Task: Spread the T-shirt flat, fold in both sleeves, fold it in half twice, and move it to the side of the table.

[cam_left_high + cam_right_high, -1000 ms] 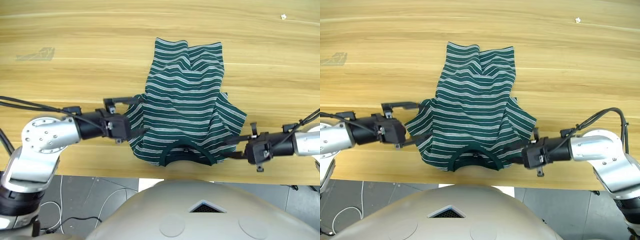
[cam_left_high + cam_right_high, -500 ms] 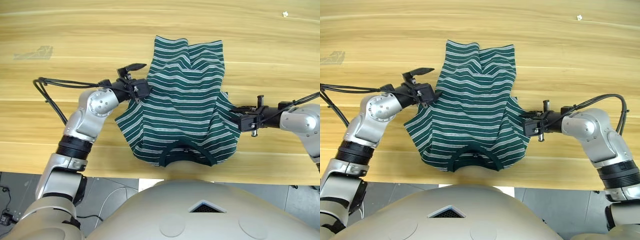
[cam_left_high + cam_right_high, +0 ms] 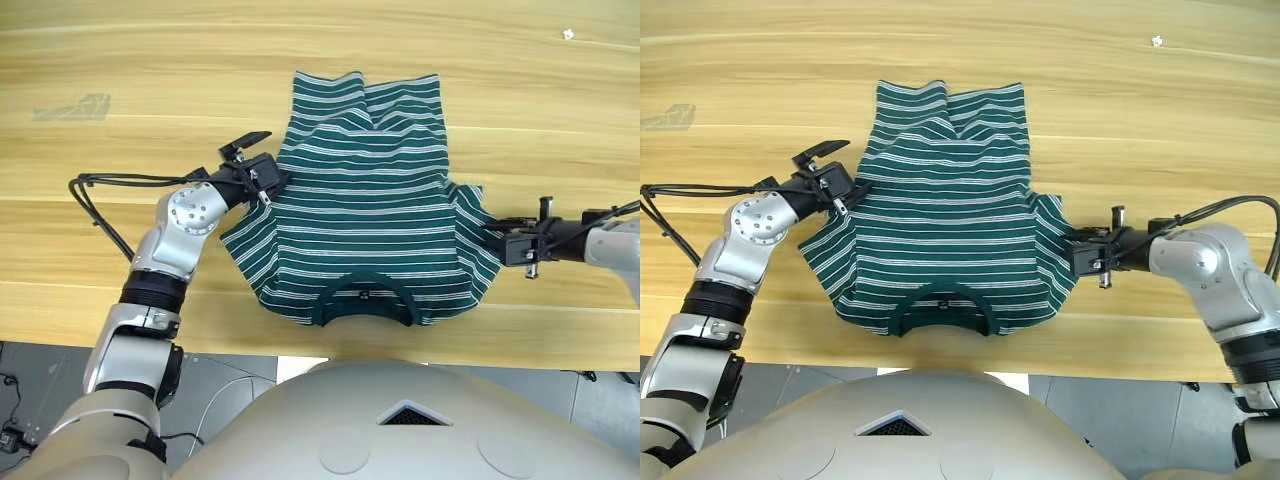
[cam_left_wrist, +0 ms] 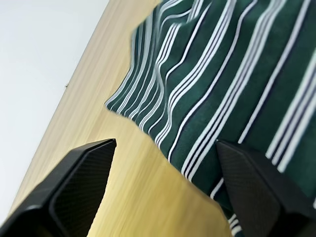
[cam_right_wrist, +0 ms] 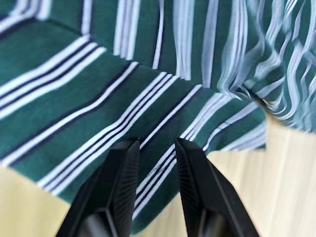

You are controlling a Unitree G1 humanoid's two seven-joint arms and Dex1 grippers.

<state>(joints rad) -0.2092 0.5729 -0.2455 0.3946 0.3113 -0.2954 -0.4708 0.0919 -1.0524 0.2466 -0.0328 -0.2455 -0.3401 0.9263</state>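
Note:
A dark green T-shirt (image 3: 365, 220) with white stripes lies on the wooden table (image 3: 120, 60), collar (image 3: 363, 300) toward the near edge and hem at the far side. The hem end is bunched and folds run through the body. My left gripper (image 3: 272, 158) stands open at the shirt's left side, beside the sleeve; in the left wrist view its fingers (image 4: 74, 187) are spread wide over the cloth's edge (image 4: 163, 143). My right gripper (image 3: 492, 237) is partly open at the tip of the right sleeve (image 3: 470, 215), which is drawn outward; in the right wrist view the gripper (image 5: 155, 142) sits over striped cloth.
The near table edge (image 3: 200, 345) runs just under the collar. Bare wood stretches left, right and beyond the shirt. A faint mark (image 3: 70, 108) sits at the far left and a small white speck (image 3: 567, 33) at the far right. Cables (image 3: 100, 185) loop off the left arm.
Both grippers moved forward toward the shirt's hem. The right sleeve was drawn farther right, the body and hem shifted left, and the shirt now lies wider and flatter.

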